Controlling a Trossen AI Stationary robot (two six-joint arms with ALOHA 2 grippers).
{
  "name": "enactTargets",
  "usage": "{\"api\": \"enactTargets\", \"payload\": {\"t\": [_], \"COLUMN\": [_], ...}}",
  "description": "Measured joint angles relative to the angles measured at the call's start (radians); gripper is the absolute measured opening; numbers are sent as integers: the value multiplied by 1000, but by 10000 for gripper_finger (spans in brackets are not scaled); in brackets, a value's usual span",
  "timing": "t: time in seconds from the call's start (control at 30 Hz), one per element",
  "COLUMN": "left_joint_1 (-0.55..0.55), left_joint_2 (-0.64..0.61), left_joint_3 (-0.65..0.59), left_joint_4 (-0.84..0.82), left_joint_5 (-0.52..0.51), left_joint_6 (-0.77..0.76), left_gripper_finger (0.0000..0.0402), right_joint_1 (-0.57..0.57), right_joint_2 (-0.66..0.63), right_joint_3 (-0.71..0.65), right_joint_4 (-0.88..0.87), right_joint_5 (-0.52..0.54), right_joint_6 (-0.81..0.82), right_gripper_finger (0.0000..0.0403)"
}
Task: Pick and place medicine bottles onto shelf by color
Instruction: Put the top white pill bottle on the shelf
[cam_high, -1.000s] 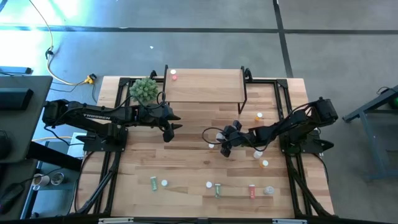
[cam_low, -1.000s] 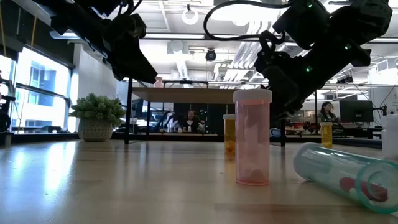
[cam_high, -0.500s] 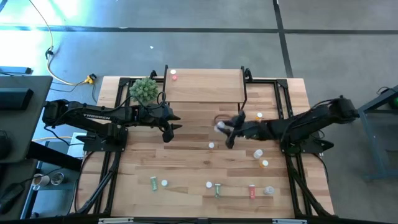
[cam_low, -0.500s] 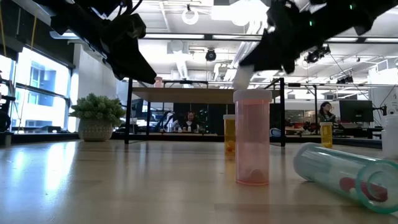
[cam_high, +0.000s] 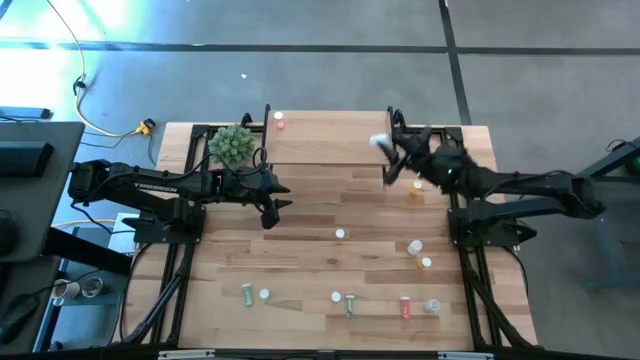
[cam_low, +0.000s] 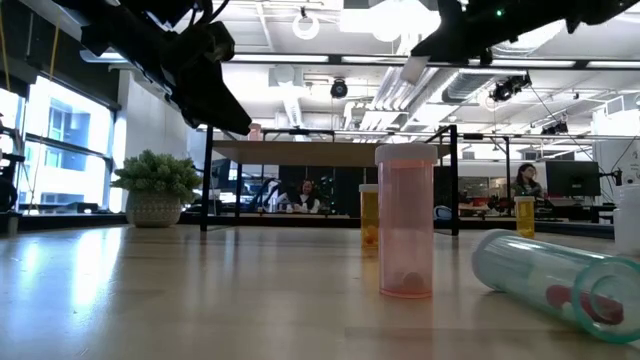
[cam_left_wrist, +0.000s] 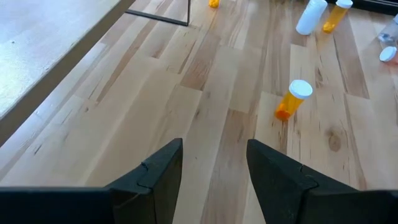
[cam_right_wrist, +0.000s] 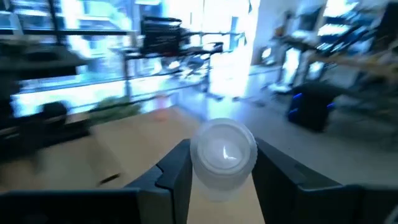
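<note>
The slatted light-wood surface (cam_high: 300, 250) carries a low shelf with a pale wooden top on thin black legs (cam_high: 330, 137) along its far edge, with a small potted green plant (cam_high: 231, 145) just beside the shelf's left end. One red bottle with a white cap (cam_high: 279, 121) already stands on the shelf's far-left corner.

The right claw (cam_high: 385, 148) is raised over the shelf's right end. It grips a clear white-capped bottle (cam_right_wrist: 222, 155), cap toward the wrist camera, clamped between both dark fingers (cam_right_wrist: 175, 171). Judged from this position, the clear bottle is being carried to the end opposite the red one, which would keep the colours apart.

The left claw (cam_high: 270, 205) waits above the surface in front of the shelf, fingers parted and holding nothing. An orange bottle standing upright shows ahead of it.

Remaining bottles are scattered well apart (most lie along the near edge): a green one (cam_high: 246, 294), a pink upright one (cam_low: 405, 222) and a clear one on its side (cam_low: 545, 275). Most of the sorting appears undone.
</note>
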Motion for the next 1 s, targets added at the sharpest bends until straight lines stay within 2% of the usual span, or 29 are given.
{"api": "enactTargets", "payload": {"t": [0.17, 0.27, 0.57, 0.77, 1.0], "left_joint_1": [0, 0, 0, 0, -3], "left_joint_2": [0, 0, 0, 0, 0], "left_joint_3": [0, 0, 0, 0, 0], "left_joint_4": [-2, -9, -8, -8, -8], "left_joint_5": [-11, -19, -19, -18, -18], "left_joint_6": [-1, -1, -1, -9, -10], "left_gripper_finger": [170, 170, 170, 170, 170], "right_joint_1": [-127, -191, -332, -372, -401], "right_joint_2": [24, 50, 189, 315, 418], "right_joint_3": [124, 174, 271, 365, 412], "right_joint_4": [-160, -254, -334, -449, -479], "right_joint_5": [-16, -79, -266, -280, -288], "right_joint_6": [-68, -49, -9, 16, 26], "right_gripper_finger": [124, 124, 124, 124, 124]}}
